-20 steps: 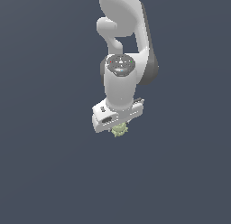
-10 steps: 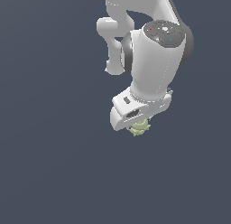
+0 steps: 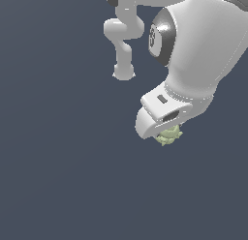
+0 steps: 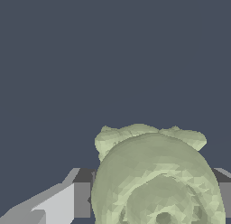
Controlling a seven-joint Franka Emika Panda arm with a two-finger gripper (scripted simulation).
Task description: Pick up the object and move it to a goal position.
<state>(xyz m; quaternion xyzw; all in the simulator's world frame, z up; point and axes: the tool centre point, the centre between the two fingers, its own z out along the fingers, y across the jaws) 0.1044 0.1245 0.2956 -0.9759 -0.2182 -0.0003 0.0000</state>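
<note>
The object [image 3: 169, 136] is a small pale yellow-green knobbly lump that pokes out beneath the white hand of the arm in the exterior view. My gripper [image 3: 168, 131] is shut on it, and the hand hides the fingers and most of the lump. In the wrist view the object [image 4: 155, 178] fills the near field, showing its round ringed top and bumpy edges, with a grey finger [image 4: 82, 198] beside it. The lump hangs in the air, above the dark surface.
The arm's white links [image 3: 124, 38] and the large wrist housing [image 3: 203, 50] fill the upper part of the exterior view's right. A plain dark blue-grey surface [image 3: 63, 176] lies all around.
The arm has carried the object toward the exterior view's right and closer to the camera, so the hand and the lump look larger now. The grip has held throughout.
</note>
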